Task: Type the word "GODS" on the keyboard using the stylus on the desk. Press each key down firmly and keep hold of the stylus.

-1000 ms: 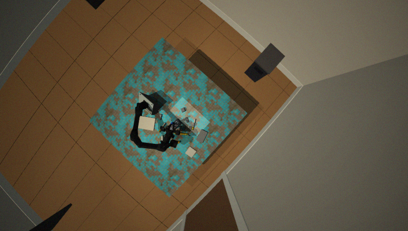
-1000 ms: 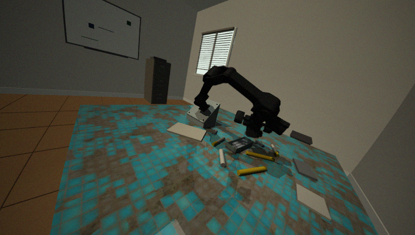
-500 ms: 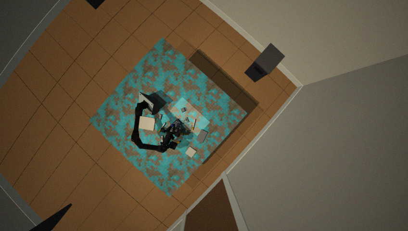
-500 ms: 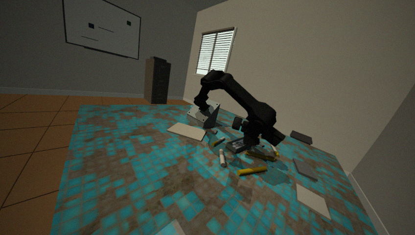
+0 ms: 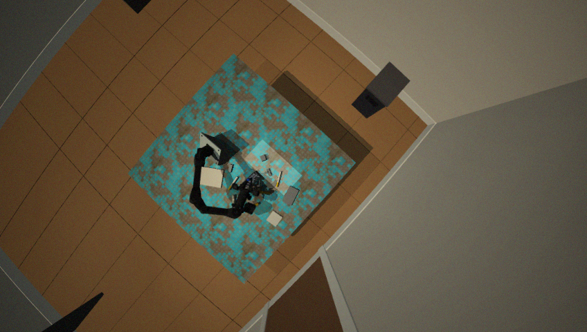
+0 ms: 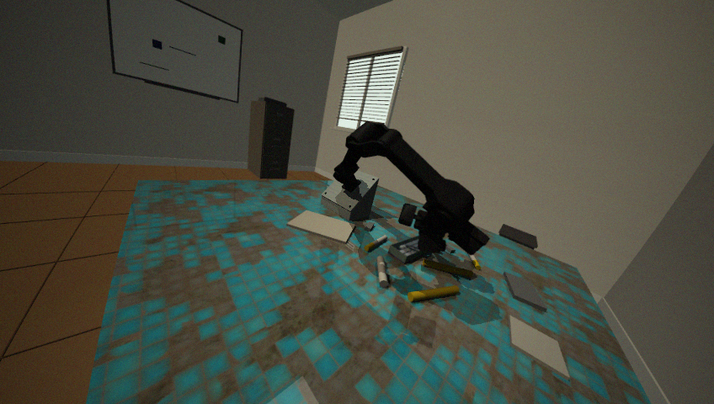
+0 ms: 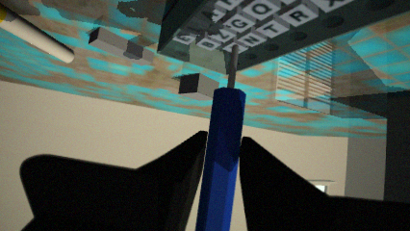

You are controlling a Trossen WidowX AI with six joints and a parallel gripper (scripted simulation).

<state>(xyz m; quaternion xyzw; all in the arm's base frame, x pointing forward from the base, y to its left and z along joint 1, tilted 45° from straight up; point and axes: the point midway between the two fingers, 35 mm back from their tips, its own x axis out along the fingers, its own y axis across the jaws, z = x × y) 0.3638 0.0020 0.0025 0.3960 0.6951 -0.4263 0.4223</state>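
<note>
The stylus, with a blue barrel point(image 7: 222, 125) and a thin grey tip, is held between the fingers of my gripper point(image 7: 223, 141) point(image 6: 431, 246). The gripper is shut on it, low over the keyboard point(image 7: 289, 47) point(image 6: 399, 252). In the wrist view the keyboard is at the top, with white letter keys; Q, G, Z, B, N, T, R and part of an X can be read. The stylus tip is at a key in the near row, beside the N key; it covers that letter. Whether it touches or presses the key cannot be told. The arm hides part of the keyboard in the top and exterior views.
Yellow sticks point(image 6: 434, 294) point(image 6: 450, 269), a pale cylinder point(image 6: 382, 271) and a yellow-and-white stick point(image 6: 376, 243) lie around the keyboard. A cream slab point(image 6: 320, 226) point(image 5: 212, 177) lies near the arm's base. A grey slab point(image 6: 523, 291) point(image 5: 291, 195) and a white tile point(image 6: 538, 345) point(image 5: 274, 218) lie farther out.
</note>
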